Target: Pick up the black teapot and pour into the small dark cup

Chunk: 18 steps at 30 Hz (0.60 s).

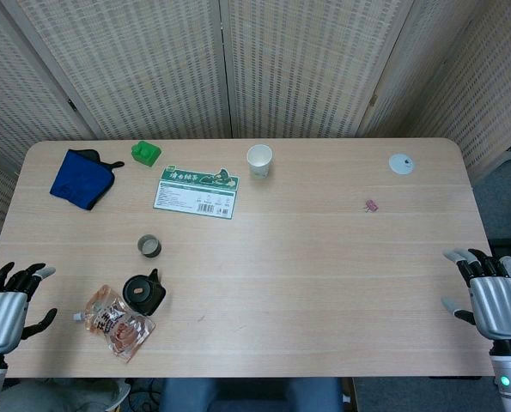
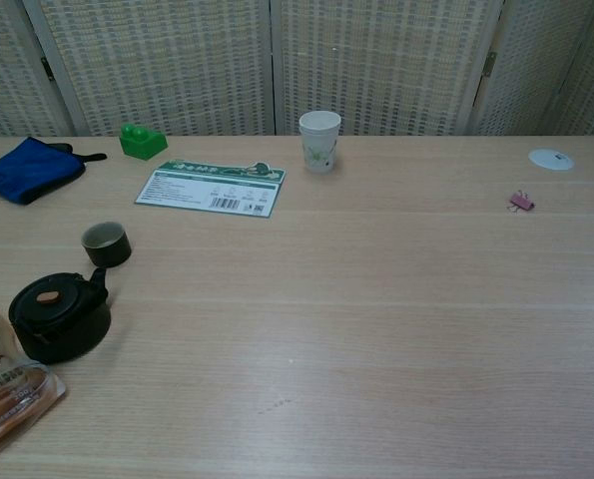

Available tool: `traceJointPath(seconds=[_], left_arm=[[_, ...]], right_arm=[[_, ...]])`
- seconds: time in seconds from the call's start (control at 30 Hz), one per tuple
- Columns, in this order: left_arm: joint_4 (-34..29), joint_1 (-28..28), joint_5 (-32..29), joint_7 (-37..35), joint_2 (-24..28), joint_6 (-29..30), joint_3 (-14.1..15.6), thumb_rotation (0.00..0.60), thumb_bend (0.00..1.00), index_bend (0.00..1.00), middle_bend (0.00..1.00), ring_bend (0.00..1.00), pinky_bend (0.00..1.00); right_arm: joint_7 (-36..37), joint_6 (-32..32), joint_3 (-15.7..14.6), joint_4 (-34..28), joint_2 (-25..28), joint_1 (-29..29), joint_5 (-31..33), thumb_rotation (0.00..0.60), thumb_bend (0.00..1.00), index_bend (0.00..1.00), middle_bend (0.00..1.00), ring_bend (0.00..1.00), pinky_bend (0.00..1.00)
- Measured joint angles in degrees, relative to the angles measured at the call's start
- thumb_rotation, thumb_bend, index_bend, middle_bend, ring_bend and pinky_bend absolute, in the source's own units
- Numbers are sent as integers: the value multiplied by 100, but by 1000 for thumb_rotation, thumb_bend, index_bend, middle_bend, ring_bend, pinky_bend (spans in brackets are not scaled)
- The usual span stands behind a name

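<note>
- black teapot [image 2: 59,317]: squat, round, brownish lid knob, spout toward the small dark cup [image 2: 106,243]
- left hand [image 1: 6,305] and right hand [image 1: 493,300]: both empty, fingers spread

Looks like a robot test setup in a lab or office corner, not anyone's home. The pale wood worktop [image 1: 324,283] is boxed in by woven folding screens [image 1: 307,60] standing right behind its far edge — the kind you put up to block off a workspace. Beyond the worktop's right end there's grey carpet-like floor [image 1: 495,197] with some cables at the edge. What's laid out reads as a staged mix of props rather than a tea session: behind the black teapot [image 2: 59,317] sit a printed green card [image 2: 212,187], a paper cup [image 2: 319,140] and a green block [image 2: 142,140] — plus a snack pouch [image 2: 2,394] just beside it.
</note>
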Motion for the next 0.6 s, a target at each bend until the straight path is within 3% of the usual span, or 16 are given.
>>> traceJointPath(seconds=[0.6], left_arm=[[-77,-280,453,-524,105,-188,35,600,274,220,174,216,47]], right_arm=[[-71,272,196,-205,317,-14,-38,600,96,239,235,172,248]])
